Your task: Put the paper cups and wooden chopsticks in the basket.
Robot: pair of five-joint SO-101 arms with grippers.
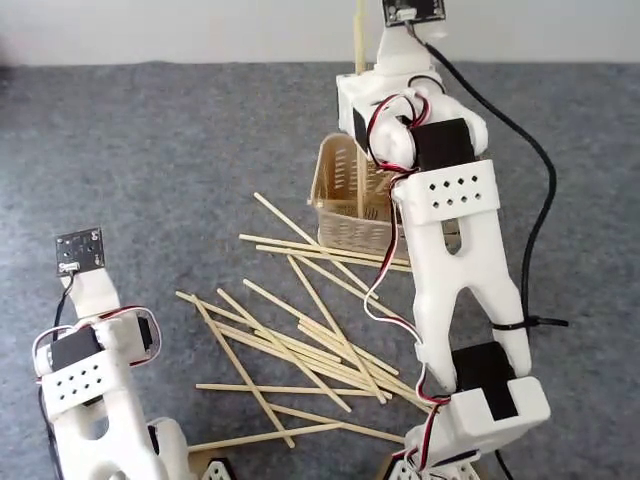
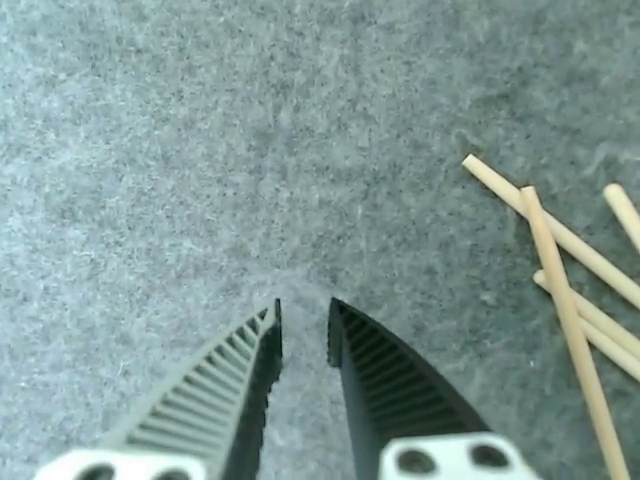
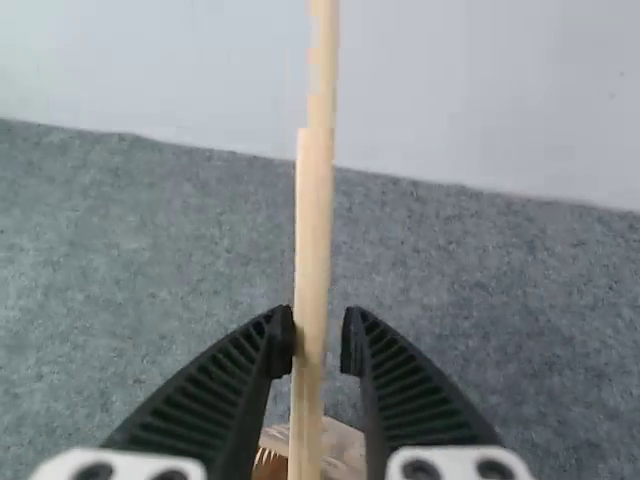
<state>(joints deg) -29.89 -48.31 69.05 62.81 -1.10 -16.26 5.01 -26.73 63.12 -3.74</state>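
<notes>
Chopsticks [image 1: 330, 362] lie scattered and crossed on the grey carpet [image 1: 180, 150] in the high view, just in front of the basket [image 1: 345, 230]. The right arm [image 1: 455, 260] stretches over it, and there's a chopstick [image 1: 359, 40] standing upright above. Left wrist view: left gripper [image 2: 303, 325] over bare carpet, jaws slightly apart, nothing between them, chopsticks lying off to one side. Right wrist view: right gripper [image 3: 318, 335] opening around the chopstick, basket rim beneath.

Right gripper [image 3: 318, 338] opening, left gripper [image 2: 303, 312] slightly parted.
</notes>
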